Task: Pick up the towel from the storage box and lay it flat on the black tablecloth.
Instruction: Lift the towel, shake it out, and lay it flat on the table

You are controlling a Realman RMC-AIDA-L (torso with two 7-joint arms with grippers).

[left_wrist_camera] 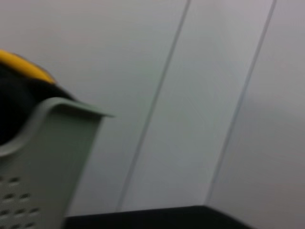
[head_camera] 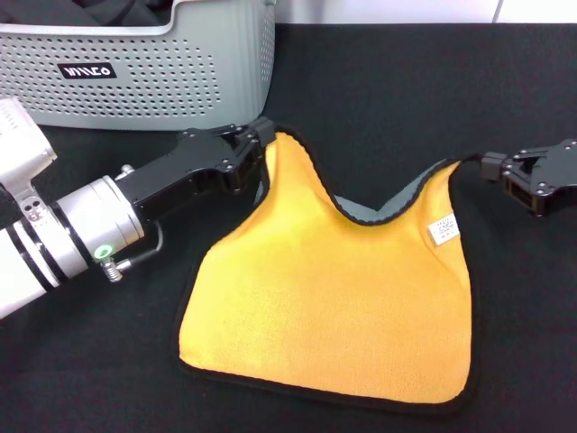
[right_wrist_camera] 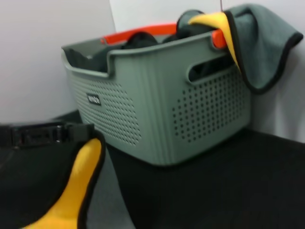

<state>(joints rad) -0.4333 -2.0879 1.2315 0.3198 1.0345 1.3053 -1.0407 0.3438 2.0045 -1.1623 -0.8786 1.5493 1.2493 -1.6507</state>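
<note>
Clearly, the towel (head_camera: 325,307) is being held out over the black tablecloth (head_camera: 406,99) by two of its corners, orange face up, with the near part already lying on the cloth. One far corner is being pinched by the left gripper (head_camera: 263,144), whose jaws are closed tight on the dark trim just in front of the storage box (head_camera: 135,81). The opposite far corner is being gripped by the right gripper (head_camera: 491,167), likewise clamped down on the trim, well out to the right. Because the two corners are being kept apart but not fully stretched, the far edge is sagging between them and a strip of the grey underside is being turned up along that dip. The hold is judged to serve the spreading: with both corners controlled, the cloth can be drawn taut and lowered without bunching.

A small white tag (head_camera: 443,231) is being shown near the right-hand corner; its print is too small to be read. A black label (head_camera: 87,70) with white letters is being displayed on the box wall, appearing upright from the head view, and its word cannot be made out with confidence. More cloths are being kept in and over the box, as seen in the right wrist view.
</note>
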